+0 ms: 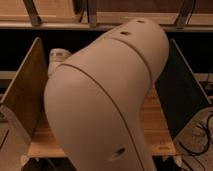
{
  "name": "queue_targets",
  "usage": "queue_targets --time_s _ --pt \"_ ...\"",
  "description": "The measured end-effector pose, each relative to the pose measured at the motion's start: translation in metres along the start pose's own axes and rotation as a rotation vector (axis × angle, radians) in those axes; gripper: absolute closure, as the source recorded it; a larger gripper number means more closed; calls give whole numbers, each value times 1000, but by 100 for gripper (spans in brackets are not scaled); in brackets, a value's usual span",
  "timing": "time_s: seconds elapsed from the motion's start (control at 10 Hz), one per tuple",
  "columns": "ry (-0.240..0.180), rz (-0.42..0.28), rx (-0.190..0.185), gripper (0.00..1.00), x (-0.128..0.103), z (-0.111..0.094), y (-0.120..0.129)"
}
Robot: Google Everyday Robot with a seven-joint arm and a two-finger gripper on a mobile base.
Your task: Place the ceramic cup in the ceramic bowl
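My own beige arm link (107, 100) fills the middle of the camera view and blocks most of the table. A small pale arm part (57, 59) pokes out at its upper left. The gripper is not in view; it lies somewhere behind or beyond the arm. The ceramic cup and the ceramic bowl are hidden or out of view.
A light wooden tabletop (157, 127) shows at the lower right and lower left of the arm. A wooden side panel (25, 92) stands on the left and a dark panel (182, 92) on the right. A shelf rail (60, 24) runs along the back. Cables (202, 137) hang at the right.
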Motion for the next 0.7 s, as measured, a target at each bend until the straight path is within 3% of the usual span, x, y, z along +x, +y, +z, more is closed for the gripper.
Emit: queue_targets --time_s 0.3,0.5,0.7 --pt "64 20 -108 100 43 34 23" --pt "55 28 -165 100 47 54 35" --pt "13 34 -231 100 33 76 49"
